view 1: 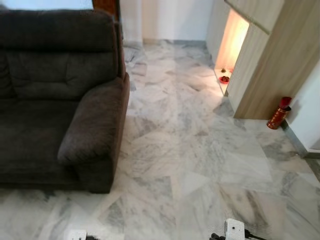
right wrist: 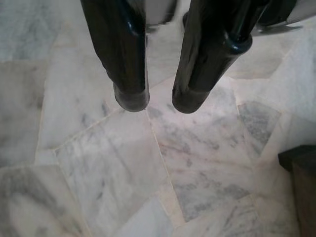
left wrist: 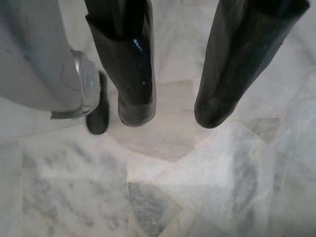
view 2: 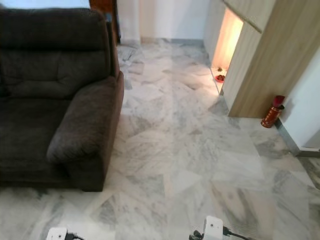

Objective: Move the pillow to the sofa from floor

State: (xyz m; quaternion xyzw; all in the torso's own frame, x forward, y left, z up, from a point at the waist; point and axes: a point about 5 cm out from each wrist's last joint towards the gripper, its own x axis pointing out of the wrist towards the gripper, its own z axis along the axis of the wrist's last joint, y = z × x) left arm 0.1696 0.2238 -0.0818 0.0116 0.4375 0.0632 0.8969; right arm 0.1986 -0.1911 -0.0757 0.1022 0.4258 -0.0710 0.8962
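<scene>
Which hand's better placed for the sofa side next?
Left, marginally: the dark brown fabric sofa stands on the robot's left. Both the left hand and right hand hang open, empty, over the marble floor.

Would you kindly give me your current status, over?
Left tool and right tool open, empty, over marble floor. Sofa at left. Pillow unsighted.

— What sort of place was it?

— A home, a living room by the look of it. A dark brown sofa (view 1: pixel 60 95) stood on the left, on a floor (view 1: pixel 200 150) of grey-veined white marble pieces.

— Anything else homely?

— A wooden cabinet (view 1: pixel 265 55) on the right had a warmly lit niche (view 1: pixel 231 42) with small red things at its base, and a red bottle (view 1: pixel 279 113) stood against the white wall.
</scene>
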